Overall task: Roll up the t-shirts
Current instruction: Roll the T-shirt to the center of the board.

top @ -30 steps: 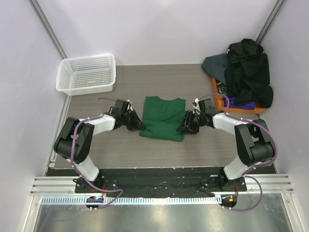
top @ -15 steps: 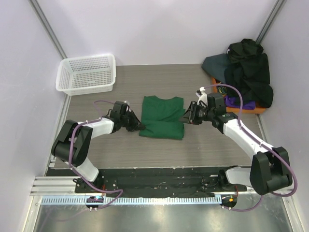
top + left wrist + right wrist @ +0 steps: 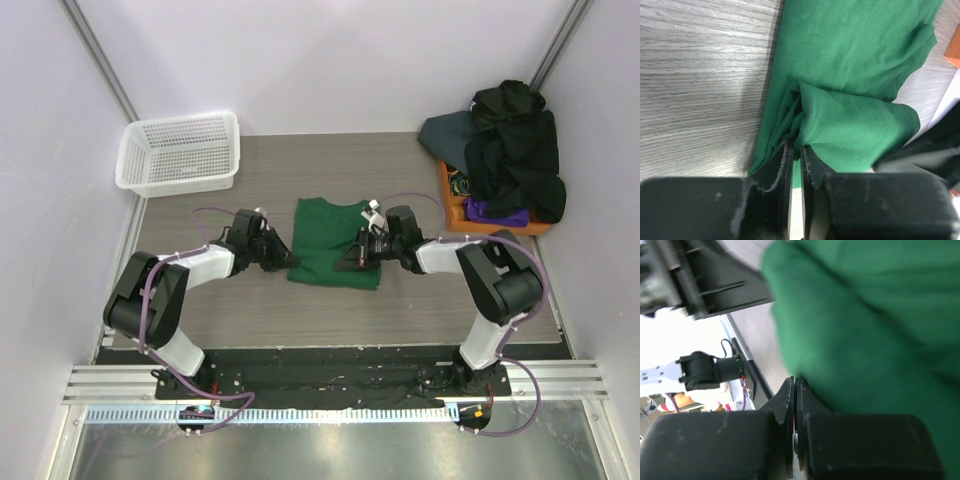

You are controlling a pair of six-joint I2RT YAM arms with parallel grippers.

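The green t-shirt (image 3: pixel 328 232) lies folded into a narrow panel at the middle of the grey wood-grain table (image 3: pixel 430 300), its near end turned up into a soft bulge. The left gripper (image 3: pixel 796 150) comes in low from the left side, its jaws clamped on a bunched fold at the shirt's near left edge, with green cloth caught between the black fingers. The right gripper (image 3: pixel 352 261) reaches across from the right and sits over the shirt's near right part; its jaws are pressed fully together. The wrist view shows green cloth lying right against its fingertips, but whether any cloth is caught between them I cannot tell. At the table's far right edge an orange tray (image 3: pixel 447 190) carries a heap of black t-shirts (image 3: pixel 515 150), with a dark slate one (image 3: pixel 440 130) at the back and a purple one (image 3: pixel 498 213) showing at the front. A white mesh basket (image 3: pixel 180 150) stands at the far left corner.
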